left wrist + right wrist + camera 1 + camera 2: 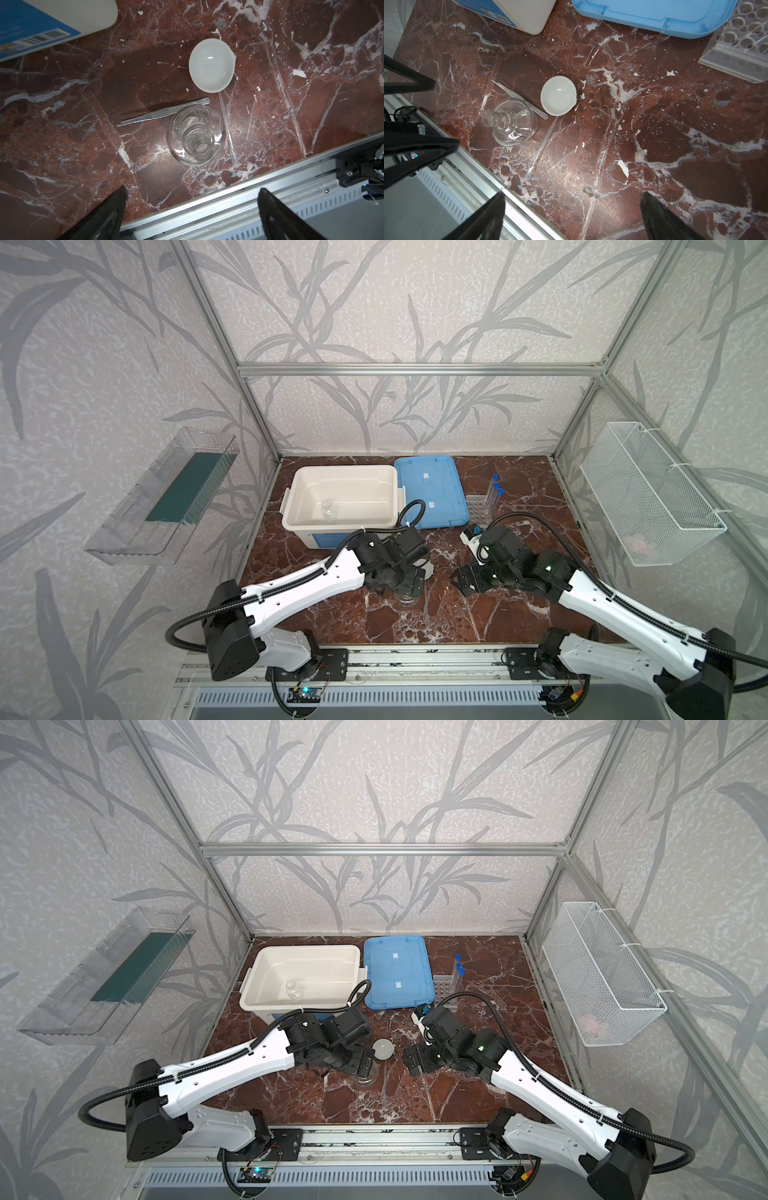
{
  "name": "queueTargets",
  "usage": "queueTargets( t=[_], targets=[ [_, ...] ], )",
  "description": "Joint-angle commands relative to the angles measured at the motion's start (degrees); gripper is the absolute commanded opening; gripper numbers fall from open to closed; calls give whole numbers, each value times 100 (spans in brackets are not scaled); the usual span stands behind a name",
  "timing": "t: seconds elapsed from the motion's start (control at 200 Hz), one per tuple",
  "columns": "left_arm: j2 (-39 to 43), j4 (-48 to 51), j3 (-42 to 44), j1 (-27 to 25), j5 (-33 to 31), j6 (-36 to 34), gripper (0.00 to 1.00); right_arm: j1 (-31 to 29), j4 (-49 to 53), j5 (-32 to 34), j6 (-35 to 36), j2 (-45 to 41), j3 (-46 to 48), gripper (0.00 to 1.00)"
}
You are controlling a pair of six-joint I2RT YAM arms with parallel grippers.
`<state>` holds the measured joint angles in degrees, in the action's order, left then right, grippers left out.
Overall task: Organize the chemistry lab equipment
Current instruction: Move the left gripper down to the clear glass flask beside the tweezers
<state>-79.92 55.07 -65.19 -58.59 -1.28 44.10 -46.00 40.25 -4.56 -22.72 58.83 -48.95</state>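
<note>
The left gripper (192, 189) hangs over the near middle of the red-brown marble table (415, 622), fingers wide apart and holding nothing. The right gripper (573, 193) hovers just to its right, equally spread and empty.

Below the left one stands the clear round-bellied glass flask (196, 137), upright, narrow neck up. The metal tweezers (164, 113) lie close against its far-left side; whether they touch it I cannot tell. A thin clear pipette (227, 128) lies just beside it on the right, and the small white dish (212, 65) sits just beyond.

The likely step is lifting this flask into the open white plastic tub (345, 467) at far left, where another small clear glass jar (329, 510) sits. It would be best to descend straight and close on the neck, not the wide belly, with the fingers clear of tweezers and pipette. Glass is slick, so squeeze gently and lift vertically.

The three blue-capped test tubes (494, 493) stand in the clear grid rack (476, 510) at far right.
</note>
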Motion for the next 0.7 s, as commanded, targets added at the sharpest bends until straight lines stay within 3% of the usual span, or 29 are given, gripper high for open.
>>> queueTargets(
  t=[0.0,0.2,0.315,0.695],
  targets=[
    [-282,-464,180,-163,-408,510,99,21,-46,-28,-41,-30,70,99],
    [-825,-992,374,-222,-294,679,99,25,5,78,-5,-47,96,99],
    [-1105,-800,357,-247,-608,751,99,21,53,45,-4,-54,112,99],
    [-1460,-1399,665,-164,-587,612,94,18,-86,-32,-92,-69,122,99]
  ],
)
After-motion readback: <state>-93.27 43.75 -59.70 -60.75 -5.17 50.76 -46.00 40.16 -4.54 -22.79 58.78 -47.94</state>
